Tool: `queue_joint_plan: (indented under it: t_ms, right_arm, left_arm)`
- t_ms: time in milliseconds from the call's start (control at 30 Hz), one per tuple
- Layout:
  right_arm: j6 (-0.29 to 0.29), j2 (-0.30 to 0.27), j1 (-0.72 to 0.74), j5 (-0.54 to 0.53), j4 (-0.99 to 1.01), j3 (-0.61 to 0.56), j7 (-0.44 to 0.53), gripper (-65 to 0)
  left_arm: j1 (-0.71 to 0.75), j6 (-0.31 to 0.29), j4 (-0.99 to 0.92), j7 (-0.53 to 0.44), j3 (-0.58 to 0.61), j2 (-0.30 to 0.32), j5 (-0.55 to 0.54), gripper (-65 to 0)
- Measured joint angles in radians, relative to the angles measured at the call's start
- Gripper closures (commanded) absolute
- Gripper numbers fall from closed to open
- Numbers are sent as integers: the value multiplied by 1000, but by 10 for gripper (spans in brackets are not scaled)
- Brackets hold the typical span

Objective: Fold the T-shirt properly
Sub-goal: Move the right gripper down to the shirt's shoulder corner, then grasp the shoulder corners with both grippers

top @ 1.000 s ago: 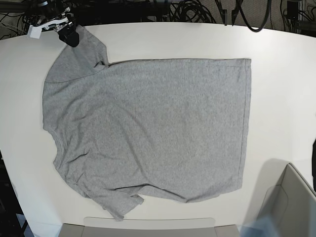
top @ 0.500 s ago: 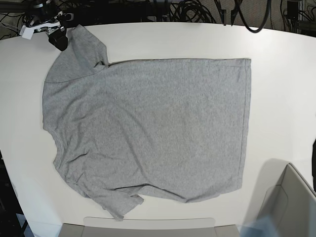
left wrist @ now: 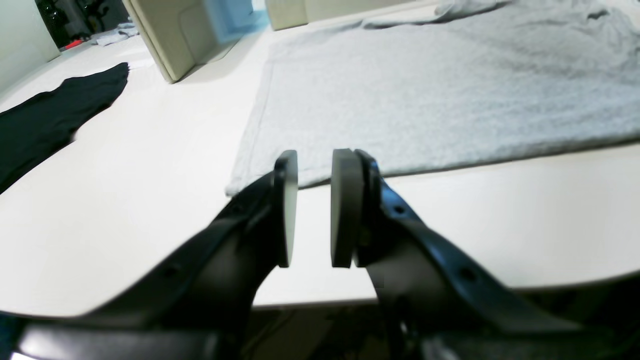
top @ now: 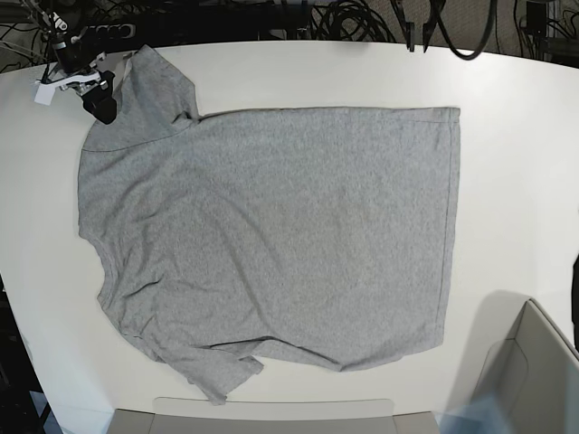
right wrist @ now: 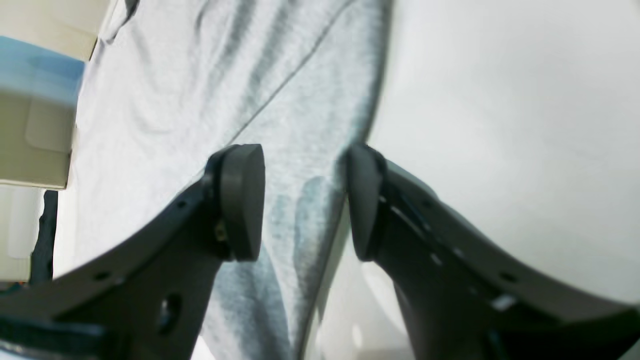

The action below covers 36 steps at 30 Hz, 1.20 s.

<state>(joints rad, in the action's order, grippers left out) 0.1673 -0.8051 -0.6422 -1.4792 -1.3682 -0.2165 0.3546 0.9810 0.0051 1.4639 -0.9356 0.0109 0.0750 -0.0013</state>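
Observation:
The heather-grey T-shirt (top: 271, 226) lies spread flat on the white table (top: 507, 136), plain side up, with its sleeves at the left and its hem at the right. My right gripper (top: 99, 104) hangs open at the outer edge of the far sleeve (top: 145, 99). In the right wrist view its fingers (right wrist: 242, 200) straddle the sleeve's edge (right wrist: 310, 130) with nothing held, the right gripper (right wrist: 305, 202) well above the cloth. My left gripper (left wrist: 314, 207) just shows at the top edge of the base view. It hovers off the table's edge near the hem corner (left wrist: 240, 182), jaws slightly apart and empty.
A cardboard box (top: 534, 380) stands at the near right corner, and it also shows as the box (left wrist: 170, 35) in the left wrist view. A black cloth (left wrist: 50, 120) lies on the table beyond the hem. A beige flap (top: 271, 411) sits at the near edge. Cables (top: 344, 18) run behind the table.
My right gripper has moved left and nearer, from the far sleeve's top corner to its outer edge. The T-shirt has not moved.

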Motion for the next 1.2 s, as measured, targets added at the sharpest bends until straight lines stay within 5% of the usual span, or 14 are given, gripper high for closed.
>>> queue_joint_plan:
  t_ms: [100,300,400,633,800,1000,1200]
  right_arm:
    - [-21,15,-1,-8,-28,0,0,-282]
    - [-19,80,-40,-6,-107,-7,-44,-282]
    - [-8,96,-40,-6,-112,-13,-68,-282]
    - [-7,93,-39,-3,-111,-14,-70,-282]
    - [-6,88,-39,-2,-111,-14,-78,-282]
    - [7,84,-40,1,-101,-14,-78,-282]
    - [6,83,-40,1,-100,-14,-79,-282]
  left_arm:
    - [6,2,51,40,-2,0,0,-133]
    - [11,-5,239,272,0,-2,-37,-135]
    - [11,-29,356,418,0,2,-167,-166]
    - [-67,-262,524,816,-5,94,-536,-178]
    - [-162,-263,503,988,-11,187,-790,-180]
    - [-251,-265,422,1229,-202,285,-1157,-180]
    - [-377,-261,237,1527,-411,278,-1220,-180]
